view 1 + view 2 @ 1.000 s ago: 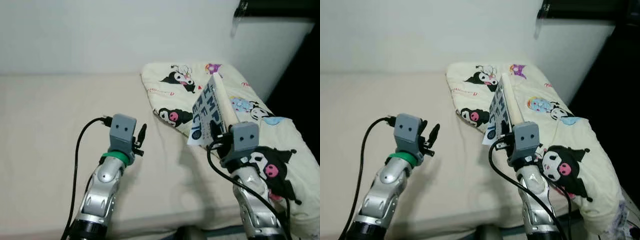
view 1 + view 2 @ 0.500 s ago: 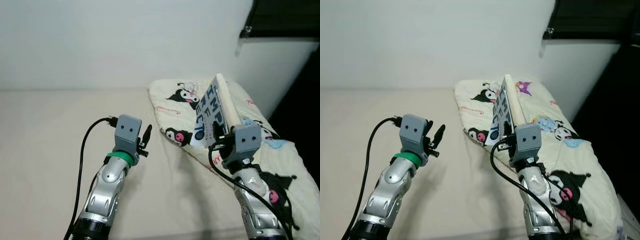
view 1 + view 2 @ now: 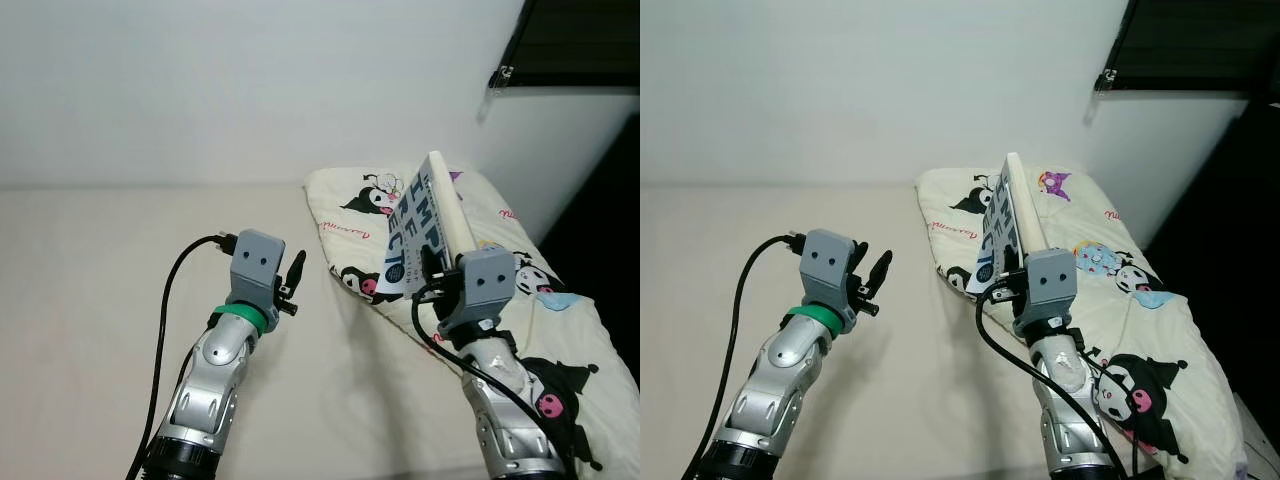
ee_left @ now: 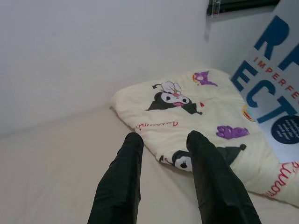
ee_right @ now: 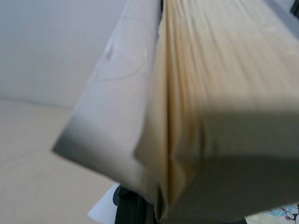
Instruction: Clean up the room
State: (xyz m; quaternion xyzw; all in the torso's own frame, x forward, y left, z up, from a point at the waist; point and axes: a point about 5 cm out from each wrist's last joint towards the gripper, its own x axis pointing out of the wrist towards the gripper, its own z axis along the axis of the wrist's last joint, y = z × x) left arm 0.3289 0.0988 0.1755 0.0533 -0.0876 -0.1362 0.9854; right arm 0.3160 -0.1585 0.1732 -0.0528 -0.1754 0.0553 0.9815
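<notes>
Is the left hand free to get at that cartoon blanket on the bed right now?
Probably yes. The left hand is open and holds nothing, and only bare bed lies between it and the cartoon blanket. The book is held up in the right hand, off to the side.

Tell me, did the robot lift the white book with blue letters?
Yes. The white book with blue letters is held in the right gripper, which has moved up.

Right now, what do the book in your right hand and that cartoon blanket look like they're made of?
The book looks like paper: a matte white cover printed with blue letters, and a yellowed page block in the right wrist view. The right gripper holds it upright. The blanket seems soft, padded fabric, probably cotton or fleece: cream, matte, puffy folded edges, printed cartoon characters.
</notes>
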